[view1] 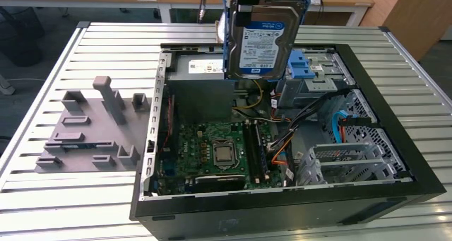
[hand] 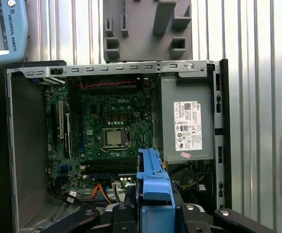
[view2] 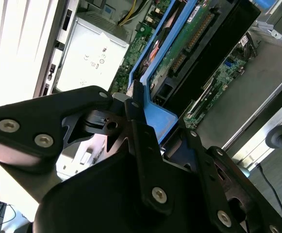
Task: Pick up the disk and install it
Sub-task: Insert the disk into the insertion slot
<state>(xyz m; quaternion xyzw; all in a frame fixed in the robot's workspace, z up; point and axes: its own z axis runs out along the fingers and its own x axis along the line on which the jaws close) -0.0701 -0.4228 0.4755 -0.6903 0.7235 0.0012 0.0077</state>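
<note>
beneath the pincer (view2: 161, 127) lies the open computer case (view1: 282, 212). the pincer is clenched on the disk (view1: 261, 42), held upright over the case's rear. a tilted descent could snag the loose cables (view1: 272, 107) below.

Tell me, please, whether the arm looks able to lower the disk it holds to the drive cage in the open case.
Probably yes: the case is open, the disk, clamped in the end effector, hangs near the drive cage with nothing between, and the cables lie lower.
</note>
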